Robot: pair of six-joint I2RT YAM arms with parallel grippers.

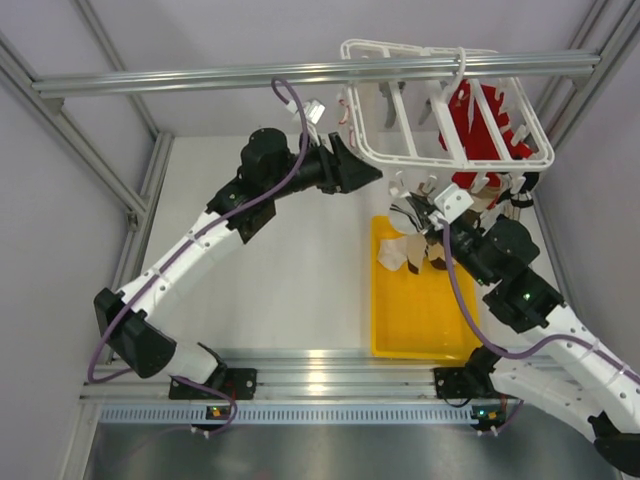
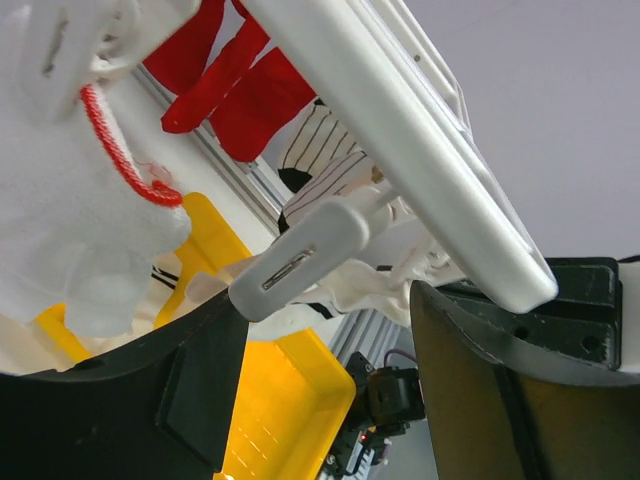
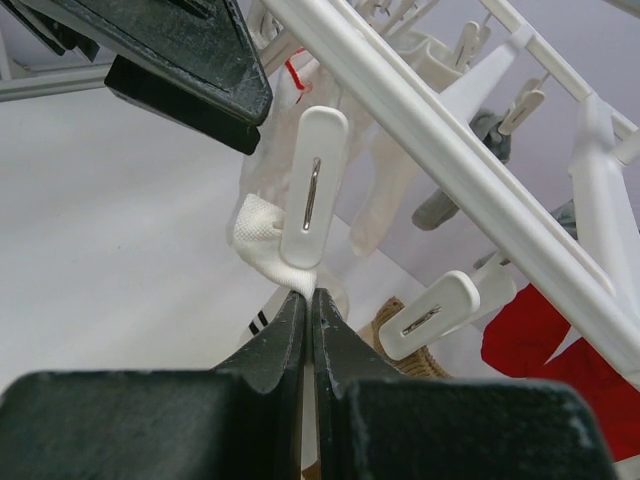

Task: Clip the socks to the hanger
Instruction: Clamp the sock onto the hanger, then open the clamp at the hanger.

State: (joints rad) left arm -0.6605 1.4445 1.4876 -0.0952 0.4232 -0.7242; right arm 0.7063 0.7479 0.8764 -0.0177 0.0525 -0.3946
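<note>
Top view: the hanger (image 1: 470,163) hangs over the counter's far right corner, with both arms up at its near edge. Left wrist: the left pincer (image 2: 330,300) gapes wide around a clip (image 2: 300,262) and holds nothing. Right wrist: the right pincer (image 3: 312,300) is pinched tight on the sock (image 3: 262,235), just under the clip. I'd give it a gentle tug to check the bite before letting go.

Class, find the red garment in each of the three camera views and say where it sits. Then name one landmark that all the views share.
Top external: the red garment is at the upper right, seen through the white hanger frame.
Left wrist: it is at the top, left of centre, to the left of the thick hanger bar.
Right wrist: it is in the lower right corner, below the hanger bar.
Shared landmark: the hanger itself.
</note>
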